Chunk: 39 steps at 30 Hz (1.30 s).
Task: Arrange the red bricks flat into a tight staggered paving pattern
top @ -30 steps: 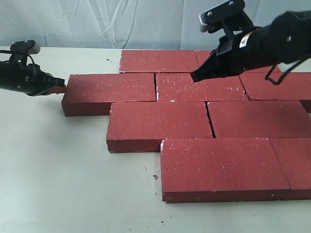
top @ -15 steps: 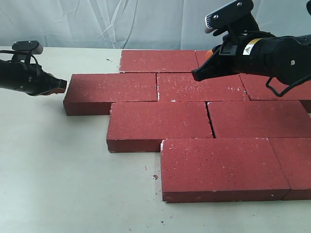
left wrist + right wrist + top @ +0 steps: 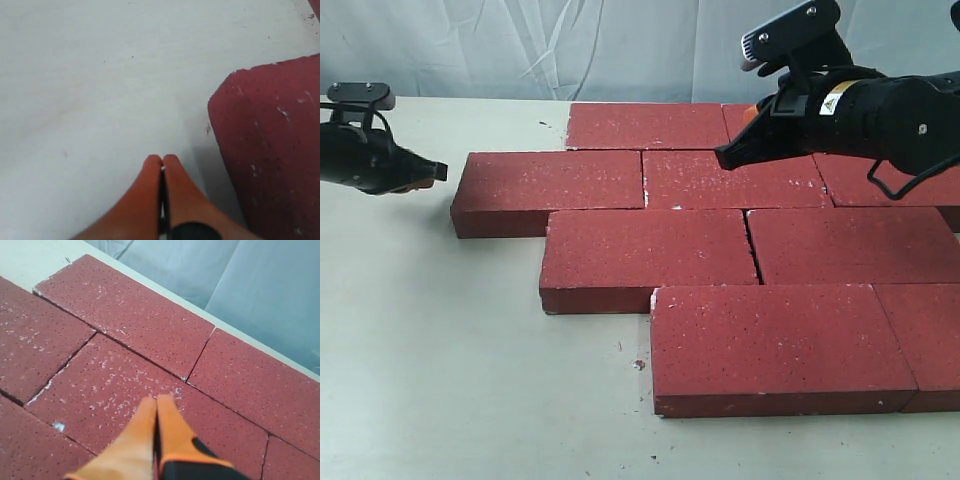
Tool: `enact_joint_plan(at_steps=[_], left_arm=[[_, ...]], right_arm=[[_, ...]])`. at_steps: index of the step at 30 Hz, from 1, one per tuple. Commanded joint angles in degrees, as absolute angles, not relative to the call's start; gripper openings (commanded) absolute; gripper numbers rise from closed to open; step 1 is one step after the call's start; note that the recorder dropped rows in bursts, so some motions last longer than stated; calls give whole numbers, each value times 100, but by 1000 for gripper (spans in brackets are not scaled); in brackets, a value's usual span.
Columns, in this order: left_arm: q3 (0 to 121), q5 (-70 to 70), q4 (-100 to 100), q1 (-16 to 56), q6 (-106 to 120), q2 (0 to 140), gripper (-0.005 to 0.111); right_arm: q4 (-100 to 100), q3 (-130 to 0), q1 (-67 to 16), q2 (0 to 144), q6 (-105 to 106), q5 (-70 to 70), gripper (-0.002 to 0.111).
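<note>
Several dark-red bricks lie flat in staggered rows on the pale table [image 3: 470, 380]. The leftmost brick [image 3: 552, 190] of the second row ends near my left gripper [image 3: 440, 171], which is shut and empty, a short gap away from that brick's end. In the left wrist view the same brick's corner [image 3: 272, 145] lies beside the closed gripper [image 3: 162, 159]. My right gripper [image 3: 722, 157] is shut and empty, tip well above the middle brick [image 3: 730, 180] of the second row. The right wrist view shows its gripper [image 3: 157, 399] over that brick [image 3: 115, 390], near a joint.
A pale cloth backdrop [image 3: 520, 50] hangs behind the table. The front brick [image 3: 775, 345] sits nearest the camera, offset to the right. Bare tabletop spreads left of and in front of the bricks.
My left gripper has drawn back leftward from the end of the leftmost brick, opening a gap. That brick had shifted slightly right. The right arm has levelled out and barely moved since.
</note>
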<state>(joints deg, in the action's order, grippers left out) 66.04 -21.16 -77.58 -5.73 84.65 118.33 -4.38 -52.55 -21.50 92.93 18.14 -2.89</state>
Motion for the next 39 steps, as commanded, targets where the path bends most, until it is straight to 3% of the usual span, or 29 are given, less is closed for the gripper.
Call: enact_joint_plan(at_steps=[1, 6, 14, 17, 22, 26, 31, 39], left_arm=[[6613, -2376, -7153, -573, 8053, 11405, 0], [6613, -2686, -6884, -492, 7518, 10903, 0], [6613, -1443, -7223, 28, 7460, 10379, 0], [6613, -1786, -5825, 15, 6201, 10172, 0], [6613, -2455, -1633, 0, 3084, 9608, 0], [6613, -3423, 444, 0, 1228, 9142, 0], [6613, -4250, 735, 0, 877, 8564, 0], [5935, -3566, 425, 20, 869, 7330, 0]], right_arm=[[-447, -5238, -2173, 9224, 1834, -301, -1], [-280, -5445, -2173, 9224, 1845, 348, -1], [-125, -6985, -2173, 9303, 1845, 2679, -1], [152, -7431, -2160, 9303, 1855, 3732, -1], [344, -7796, -1650, 9229, 1838, 5082, -1], [344, -7796, -1014, 9081, 1455, 5361, -1], [293, -7716, -520, 8724, 1125, 5326, -1], [353, -6584, -465, 7492, 816, 4002, -1]])
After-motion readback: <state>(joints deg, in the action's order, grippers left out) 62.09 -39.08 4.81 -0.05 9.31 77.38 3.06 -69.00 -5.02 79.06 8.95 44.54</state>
